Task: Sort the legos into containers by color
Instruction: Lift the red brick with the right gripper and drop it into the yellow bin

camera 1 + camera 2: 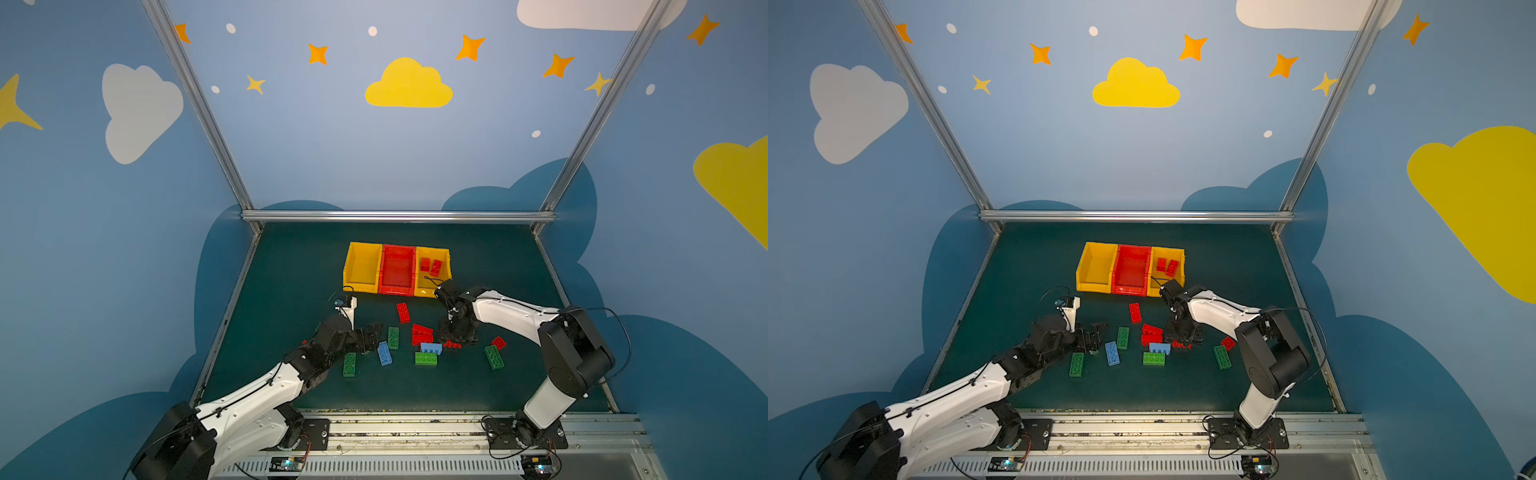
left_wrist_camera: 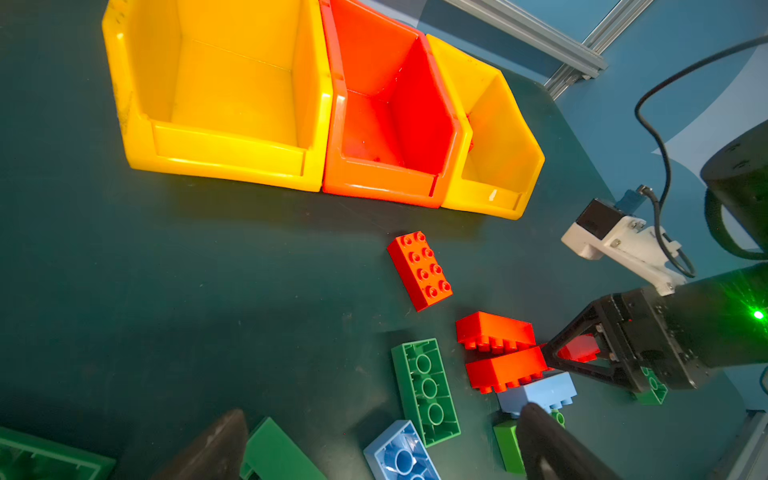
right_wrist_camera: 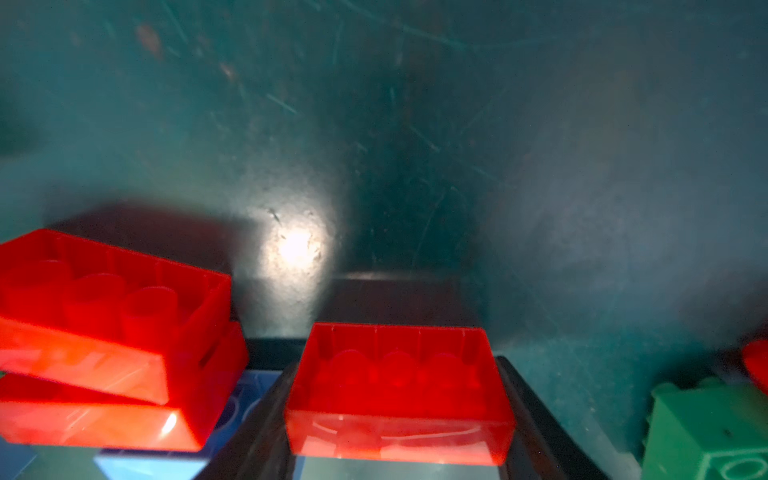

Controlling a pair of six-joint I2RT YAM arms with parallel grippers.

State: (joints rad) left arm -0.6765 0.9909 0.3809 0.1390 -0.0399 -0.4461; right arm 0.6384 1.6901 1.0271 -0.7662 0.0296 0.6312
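Observation:
Three joined containers stand at the back: a yellow bin, a red bin and a yellow bin holding two red legos. My right gripper points down at the mat, shut on an upside-down red lego, which shows under the hand in a top view. Beside it two red legos lean on a light blue one. My left gripper is open low over a blue lego and a green one.
Loose on the mat are a lone red lego, green legos and a small red one. Metal rails edge the mat at the back and sides.

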